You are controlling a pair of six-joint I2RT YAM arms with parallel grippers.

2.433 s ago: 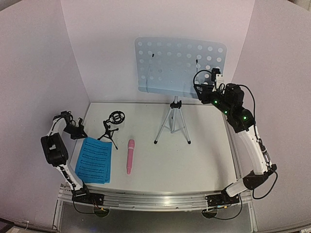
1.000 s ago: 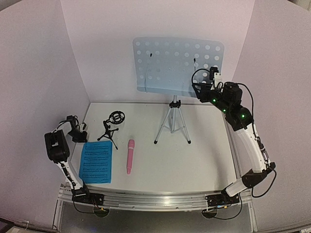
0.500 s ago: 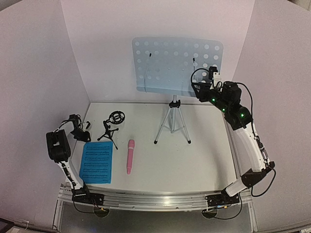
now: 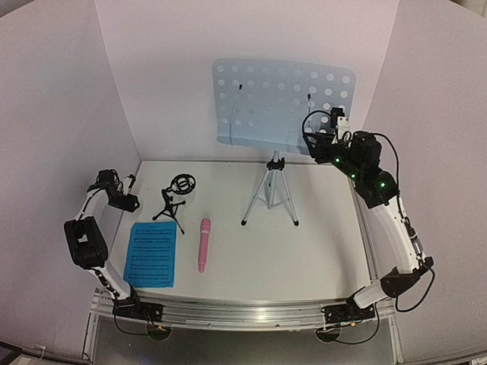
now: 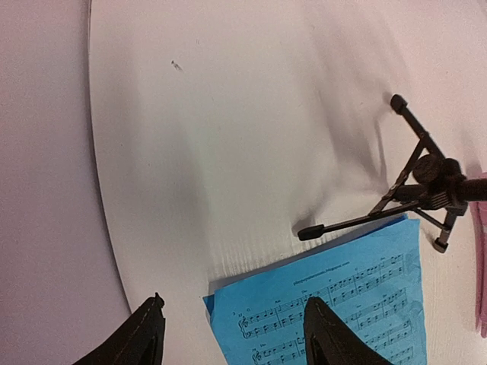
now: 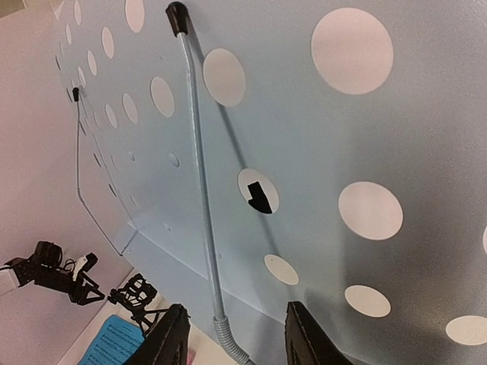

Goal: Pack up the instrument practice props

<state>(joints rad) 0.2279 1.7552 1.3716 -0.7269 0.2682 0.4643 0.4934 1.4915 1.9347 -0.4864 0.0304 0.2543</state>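
The blue sheet-music pages [image 4: 151, 253] lie flat at the front left, beside the pink microphone [image 4: 204, 245]. The black mic stand [image 4: 176, 199] stands just behind them. My left gripper [image 4: 125, 201] hovers open over the pages' far left corner [image 5: 342, 304], holding nothing [image 5: 240, 334]. One leg of the mic stand [image 5: 426, 182] rests just beyond the pages' far edge. The pale-blue music stand [image 4: 281, 103] rises on its silver tripod [image 4: 270, 196] at the back. My right gripper [image 4: 313, 143] is closed across the lower right lip of the music stand [image 6: 304, 114], with a wire page holder [image 6: 202, 190] between its fingers [image 6: 237, 342].
White walls close in the table [image 4: 304, 251] on the left, back and right. A metal rail [image 4: 243, 312] runs along the front edge, with both arm bases on it. The left arm stands close to the left wall.
My left gripper has opened, let go of the pages and drawn up and back to the left. The music stand's desk swung slightly left, then back right, together with the right gripper.
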